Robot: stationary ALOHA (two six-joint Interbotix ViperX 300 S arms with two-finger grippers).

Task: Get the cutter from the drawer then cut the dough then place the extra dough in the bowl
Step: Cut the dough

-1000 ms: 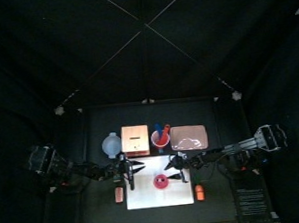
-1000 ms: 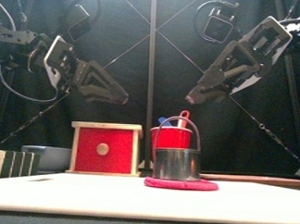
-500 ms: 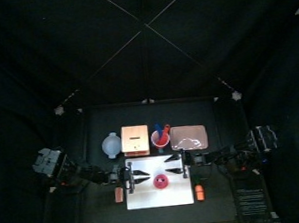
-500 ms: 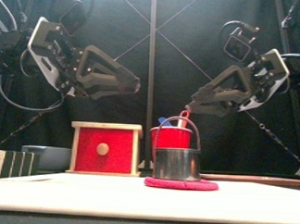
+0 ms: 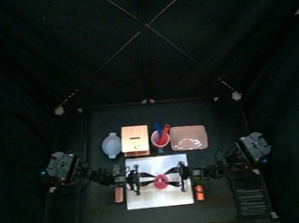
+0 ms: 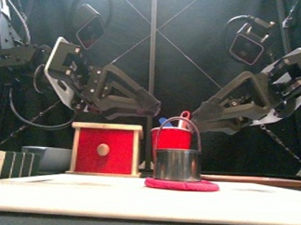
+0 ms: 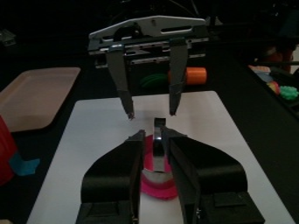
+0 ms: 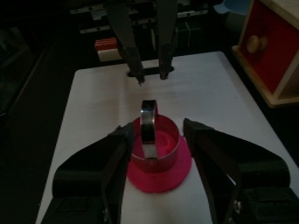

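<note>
The metal cutter (image 6: 177,163) stands upright on the flat pink dough (image 6: 181,185) in the middle of the white board (image 5: 147,197). My left gripper (image 6: 157,113) hangs just above and left of it, jaws a narrow gap apart and holding nothing. From the right, my right gripper (image 6: 190,122) comes down to the same height, open and empty. The right wrist view looks down on the cutter (image 8: 152,131) and dough (image 8: 158,171) between its wide jaws, with the left gripper (image 8: 152,79) beyond. In the left wrist view the right gripper (image 7: 149,112) faces me.
Behind the board stand the wooden box with its red drawer front (image 6: 105,150), the red cup (image 6: 175,138), the pink tray (image 5: 190,136) and the blue-grey bowl (image 5: 112,144). Small orange toys lie left (image 5: 118,194) and right (image 5: 200,192) of the board.
The left arm has moved mostly inward and the right arm mostly down, both from above the board. Their grippers now point at the cutter from either side. Cutter and dough have not moved.
</note>
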